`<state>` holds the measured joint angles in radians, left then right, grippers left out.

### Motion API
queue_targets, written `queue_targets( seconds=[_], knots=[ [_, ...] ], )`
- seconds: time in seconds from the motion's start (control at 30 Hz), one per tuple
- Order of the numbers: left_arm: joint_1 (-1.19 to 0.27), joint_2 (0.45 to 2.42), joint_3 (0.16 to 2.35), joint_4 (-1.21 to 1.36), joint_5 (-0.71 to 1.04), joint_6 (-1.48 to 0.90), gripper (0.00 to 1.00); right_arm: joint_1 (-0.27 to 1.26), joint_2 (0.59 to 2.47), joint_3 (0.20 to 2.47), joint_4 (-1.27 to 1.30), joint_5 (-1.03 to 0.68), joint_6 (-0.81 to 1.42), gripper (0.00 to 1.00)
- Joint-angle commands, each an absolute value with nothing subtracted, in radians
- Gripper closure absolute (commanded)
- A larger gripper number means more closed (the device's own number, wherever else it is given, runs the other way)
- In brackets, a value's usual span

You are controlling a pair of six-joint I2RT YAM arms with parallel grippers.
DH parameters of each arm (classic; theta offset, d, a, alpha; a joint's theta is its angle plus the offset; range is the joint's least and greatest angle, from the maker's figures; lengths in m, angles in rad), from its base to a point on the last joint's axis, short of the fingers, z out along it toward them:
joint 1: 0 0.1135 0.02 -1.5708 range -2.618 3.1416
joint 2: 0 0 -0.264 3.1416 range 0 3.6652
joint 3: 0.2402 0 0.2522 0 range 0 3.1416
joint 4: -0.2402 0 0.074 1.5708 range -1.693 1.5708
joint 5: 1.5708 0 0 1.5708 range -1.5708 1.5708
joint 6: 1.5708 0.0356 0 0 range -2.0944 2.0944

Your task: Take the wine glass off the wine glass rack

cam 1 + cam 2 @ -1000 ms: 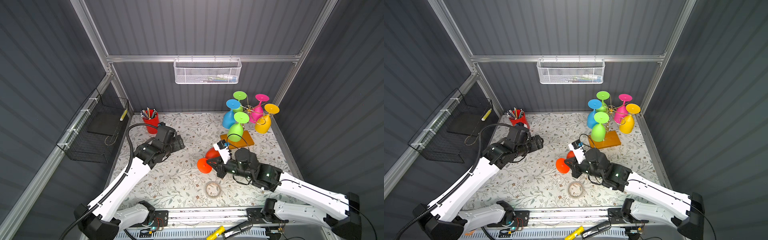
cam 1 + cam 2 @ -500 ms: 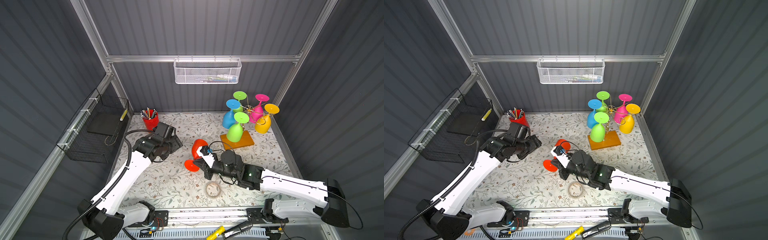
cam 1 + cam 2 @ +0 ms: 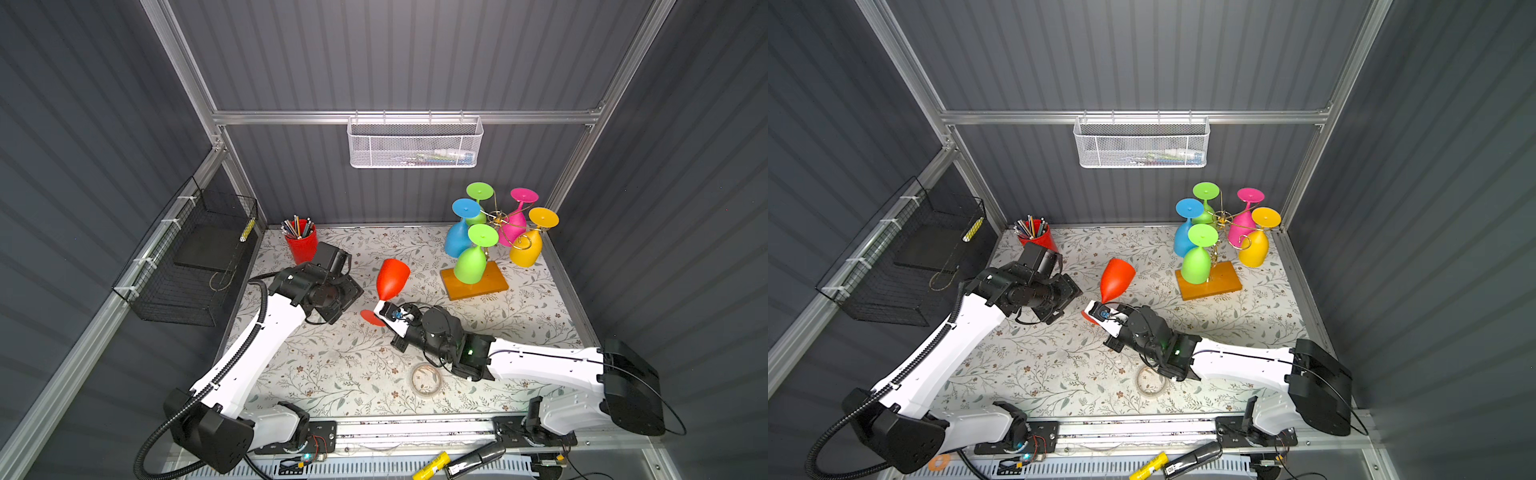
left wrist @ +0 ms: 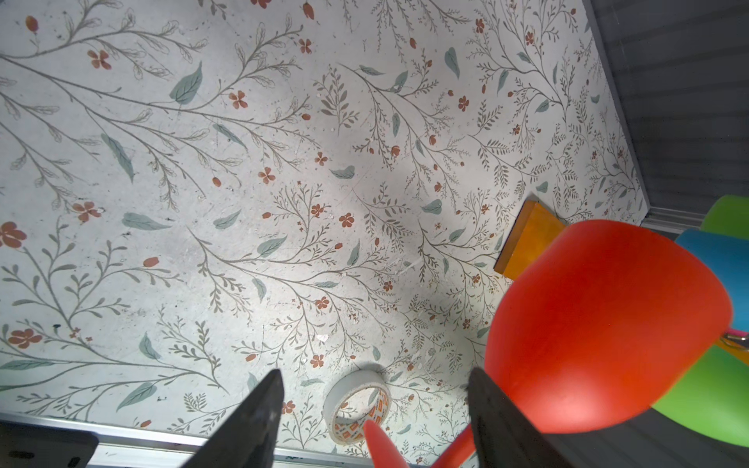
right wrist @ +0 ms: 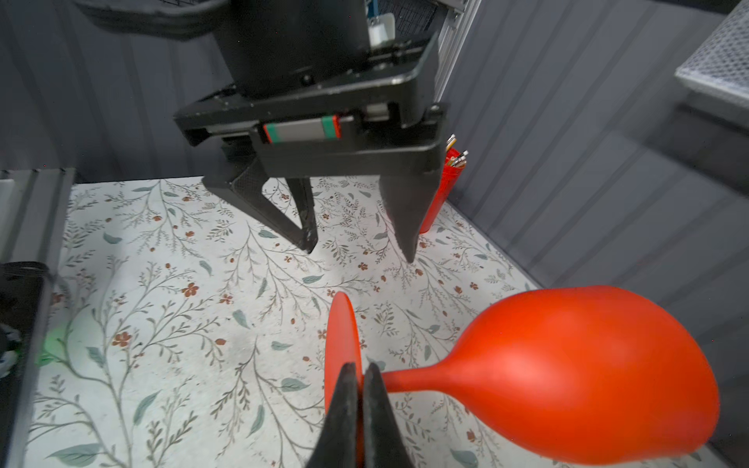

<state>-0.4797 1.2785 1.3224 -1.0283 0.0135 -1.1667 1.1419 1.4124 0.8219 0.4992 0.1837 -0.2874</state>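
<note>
Left claw [image 4: 375, 375] spread; red wine glass [image 4: 604, 324] beside one finger [image 4: 500, 417]; tape roll [image 4: 338, 399] lying on floral mat [image 4: 243, 162].

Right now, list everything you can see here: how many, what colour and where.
red wine glass: one, red, mid-table, off the rack, tilted
wine glass rack: one, gold wire on orange-brown wooden base, back right
hanging glasses: five, two green, blue, pink, yellow, upside down on the rack
pencil cup: one, red, back left
tape roll: one, whitish, front middle
white mesh basket: one, white, back wall
black wire basket: one, black, left wall
table: one, floral print
left pincer: one, black, open, empty, beside the red glass
right pincer: one, black, shut on the red glass's foot
</note>
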Motion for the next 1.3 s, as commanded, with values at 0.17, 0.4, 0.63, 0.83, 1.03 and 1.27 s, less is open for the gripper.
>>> queue_targets(
  seconds=[0.17,0.4,0.63,0.83,1.03,1.27],
  knots=[
    [-0.443,1.265,1.258,-1.020,0.097,-1.277,0.29,1.178,1.508,0.783,0.836,0.322,-0.488,1.00],
    [-0.412,1.274,1.210,-0.950,0.175,-1.343,0.32,1.200,1.572,0.786,0.939,0.360,-0.574,1.00],
    [-0.397,1.266,1.168,-0.891,0.227,-1.409,0.41,1.215,1.625,0.814,0.961,0.394,-0.636,1.00],
    [-0.387,1.268,1.159,-0.869,0.241,-1.430,0.54,1.222,1.660,0.837,0.968,0.411,-0.667,1.00],
    [-0.374,1.272,1.154,-0.864,0.249,-1.435,0.71,1.224,1.664,0.850,0.950,0.411,-0.671,1.00],
    [-0.364,1.266,1.146,-0.853,0.255,-1.431,0.81,1.224,1.667,0.859,0.933,0.414,-0.678,1.00]
  ],
)
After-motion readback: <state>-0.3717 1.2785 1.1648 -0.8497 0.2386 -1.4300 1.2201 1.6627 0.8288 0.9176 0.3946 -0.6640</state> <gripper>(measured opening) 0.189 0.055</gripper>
